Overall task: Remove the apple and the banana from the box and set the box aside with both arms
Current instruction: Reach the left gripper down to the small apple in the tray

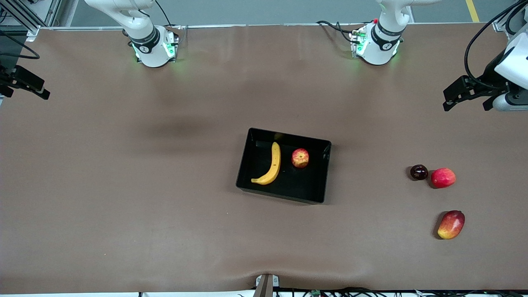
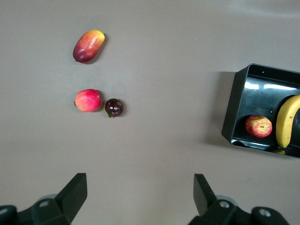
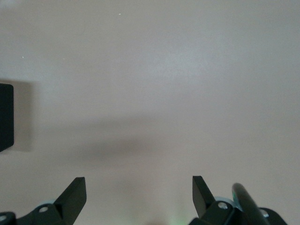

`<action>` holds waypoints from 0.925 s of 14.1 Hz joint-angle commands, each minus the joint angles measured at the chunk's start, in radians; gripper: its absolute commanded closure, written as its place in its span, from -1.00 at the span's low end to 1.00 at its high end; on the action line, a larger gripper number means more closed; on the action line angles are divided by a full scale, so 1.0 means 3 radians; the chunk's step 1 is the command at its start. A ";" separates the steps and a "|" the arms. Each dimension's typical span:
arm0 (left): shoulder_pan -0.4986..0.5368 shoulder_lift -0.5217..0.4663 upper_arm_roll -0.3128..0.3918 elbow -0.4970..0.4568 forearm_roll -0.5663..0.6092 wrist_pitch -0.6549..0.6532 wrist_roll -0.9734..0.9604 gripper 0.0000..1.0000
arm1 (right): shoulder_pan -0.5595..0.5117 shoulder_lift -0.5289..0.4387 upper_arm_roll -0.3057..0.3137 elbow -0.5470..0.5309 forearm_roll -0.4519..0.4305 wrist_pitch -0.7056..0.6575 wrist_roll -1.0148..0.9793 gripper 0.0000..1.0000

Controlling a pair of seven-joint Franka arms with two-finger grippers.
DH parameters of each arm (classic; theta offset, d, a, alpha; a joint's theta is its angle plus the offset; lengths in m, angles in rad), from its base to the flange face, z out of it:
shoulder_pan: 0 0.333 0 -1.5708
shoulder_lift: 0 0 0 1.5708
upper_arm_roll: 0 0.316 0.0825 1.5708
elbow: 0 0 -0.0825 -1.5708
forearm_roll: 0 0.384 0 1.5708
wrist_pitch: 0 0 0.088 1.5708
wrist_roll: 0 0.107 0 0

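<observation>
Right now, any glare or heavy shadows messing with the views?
Front view: soft dark shadow patches on the table near the right arm's base; green glow at both bases. Left wrist view: bright glare streaks on the black tray floor by the apple and banana. Right wrist view: a blurry shadow band, otherwise even.

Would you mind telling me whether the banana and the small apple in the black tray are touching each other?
Apart. The front view shows bare black tray floor between the banana and the apple; the left wrist view shows a similar gap.
</observation>
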 commanded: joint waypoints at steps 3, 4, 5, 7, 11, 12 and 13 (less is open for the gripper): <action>0.0019 0.0038 -0.0009 0.0084 -0.0015 -0.0053 0.0027 -1.00 | -0.0048 -0.0009 0.0026 0.0007 0.0017 -0.0026 0.0041 -1.00; 0.0014 0.0043 -0.0009 0.0084 -0.0015 -0.0053 0.0022 -1.00 | -0.0048 -0.0014 0.0026 0.0007 0.0017 -0.0026 0.0036 -1.00; -0.0006 0.0058 -0.0009 0.0084 0.0030 -0.0053 0.0022 -1.00 | -0.0048 -0.0015 0.0026 0.0007 0.0017 -0.0021 0.0036 -1.00; -0.0032 0.0130 -0.0025 0.0084 0.0077 -0.0053 0.0022 -1.00 | -0.0053 -0.0015 0.0026 0.0007 0.0011 -0.0021 0.0041 -1.00; -0.0272 0.0421 -0.0198 0.0028 0.0052 0.0003 -0.0156 -1.00 | -0.0074 -0.0004 0.0026 0.0032 0.0016 -0.0021 0.0021 -1.00; -0.0338 0.0497 -0.0229 -0.0008 0.0051 0.0115 -0.0274 -1.00 | -0.0074 -0.0004 0.0026 0.0027 0.0017 -0.0021 0.0026 -1.00; -0.0409 0.0564 -0.0265 -0.0079 0.0051 0.0248 -0.0396 -1.00 | -0.0074 -0.0004 0.0026 0.0027 0.0017 -0.0026 0.0021 -1.00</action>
